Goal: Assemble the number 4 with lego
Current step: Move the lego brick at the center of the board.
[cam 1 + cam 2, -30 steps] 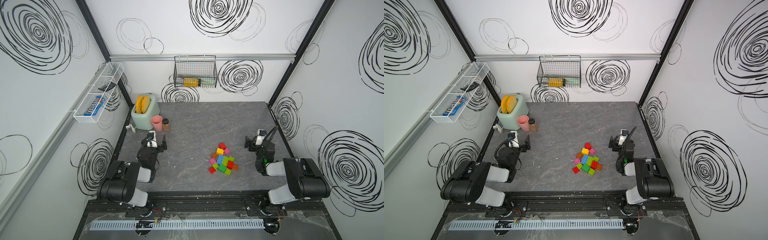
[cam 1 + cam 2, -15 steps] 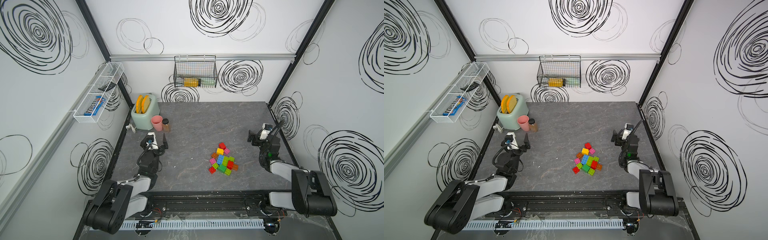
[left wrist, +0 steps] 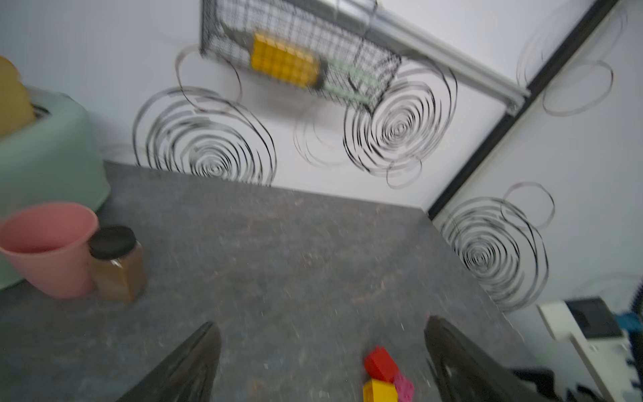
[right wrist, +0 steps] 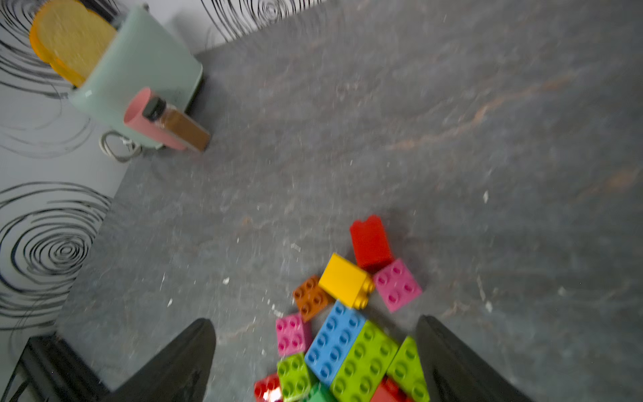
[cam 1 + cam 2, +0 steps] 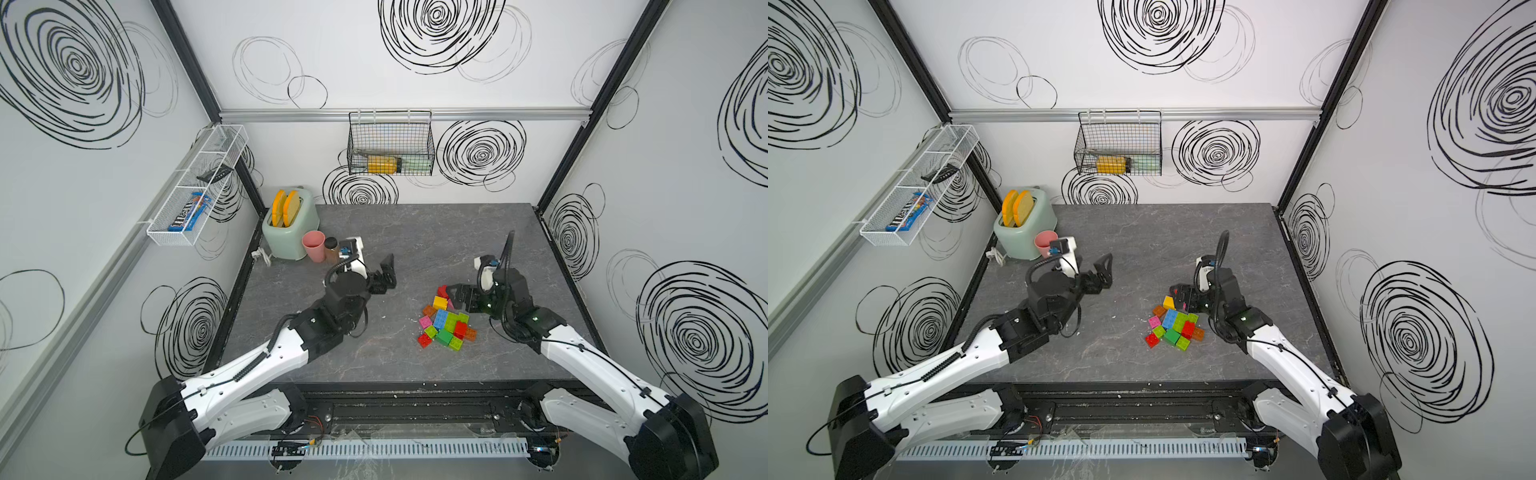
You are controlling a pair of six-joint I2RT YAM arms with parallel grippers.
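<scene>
Your right gripper point(image 4: 313, 322) stands wide open and empty, and the lego point(image 4: 348, 334) shows between its fingers in the right wrist view. Your left gripper point(image 3: 322, 323) is just as wide and empty, over bare table point(image 3: 278, 243), well apart from the heap. The lego lies loose, right of the table's centre in both top views.

The mint toaster point(image 5: 291, 237) holds two bread slices point(image 5: 286, 206). Beside the pink cup point(image 3: 52, 250) stands a black-lidded jar point(image 3: 116, 264) of brown stuff. The black wire basket point(image 5: 390, 143) holds a yellow block and something pale green. The white wall shelf point(image 5: 195, 187) carries a blue candy packet and a black item.

Only the top views show that shelf. In a top view your left wrist point(image 5: 1065, 249) hides the jar.
</scene>
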